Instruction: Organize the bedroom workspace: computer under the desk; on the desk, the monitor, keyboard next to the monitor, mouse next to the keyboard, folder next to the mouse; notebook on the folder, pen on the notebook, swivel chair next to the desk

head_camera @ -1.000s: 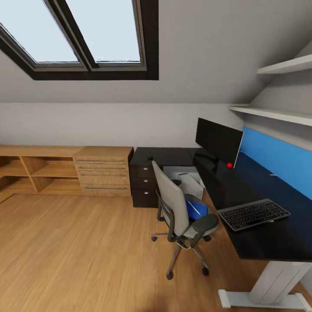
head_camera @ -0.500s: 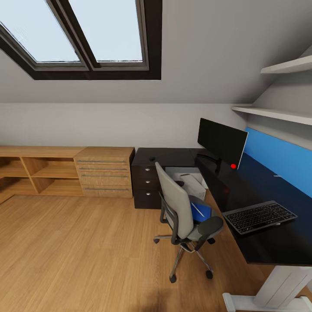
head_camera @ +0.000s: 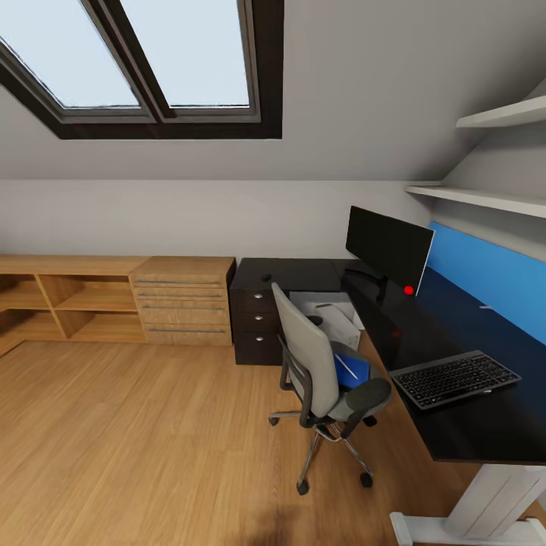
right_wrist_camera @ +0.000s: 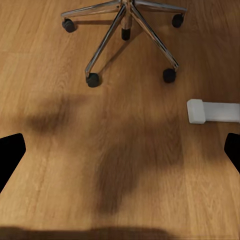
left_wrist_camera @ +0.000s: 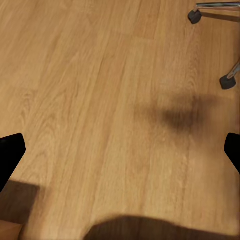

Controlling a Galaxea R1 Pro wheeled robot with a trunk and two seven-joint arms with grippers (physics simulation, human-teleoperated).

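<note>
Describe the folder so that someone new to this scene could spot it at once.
Start at the L-shaped black desk on the right, then the grey swivel chair pulled up beside it. The folder lies on its seat, the bright blue flat thing there.

Inventory, head view:

- Desk (head_camera: 425,334): one.
- Monitor (head_camera: 388,246): one.
- Keyboard (head_camera: 455,378): one.
- Mouse (head_camera: 266,277): one.
- Swivel chair (head_camera: 315,368): one.
- Folder (head_camera: 350,368): one, blue.
- Pen (head_camera: 346,366): one.
- Computer (head_camera: 327,317): one.
- Black drawer unit (head_camera: 254,326): one, with three drawers.
- Wooden dresser (head_camera: 182,301): one, with four drawers.
- Wall shelves (head_camera: 485,199): two.
- Skylight panes (head_camera: 186,53): two.
</note>
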